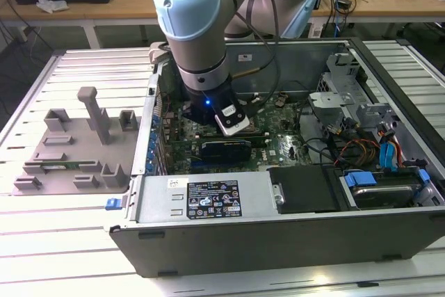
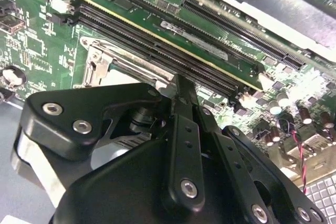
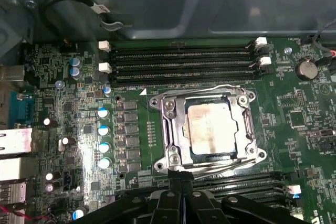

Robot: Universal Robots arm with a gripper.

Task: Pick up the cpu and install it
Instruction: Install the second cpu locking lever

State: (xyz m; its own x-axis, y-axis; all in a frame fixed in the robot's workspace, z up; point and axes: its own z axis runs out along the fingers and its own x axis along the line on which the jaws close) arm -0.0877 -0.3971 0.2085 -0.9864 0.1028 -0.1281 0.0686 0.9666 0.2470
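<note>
cpu (image 3: 209, 128) seated in socket (image 3: 173, 129) | gripper (image 3: 176, 184) just beside socket, fingers together, empty | withdraw straight up, avoid frame

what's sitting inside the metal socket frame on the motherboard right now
The cpu, pale silver top up, lies inside the metal socket frame. Whatever is beneath the chip is covered by it.

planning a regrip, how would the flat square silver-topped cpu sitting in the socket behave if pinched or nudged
The flat square silver-topped cpu looks like a rigid slab, so it likely won't flex. Its smooth metal top is probably slippery to pads, and it sits low inside the shiny metal socket frame, leaving little edge to pinch. A nudge would likely just push it against that frame rather than slide it away.
</note>
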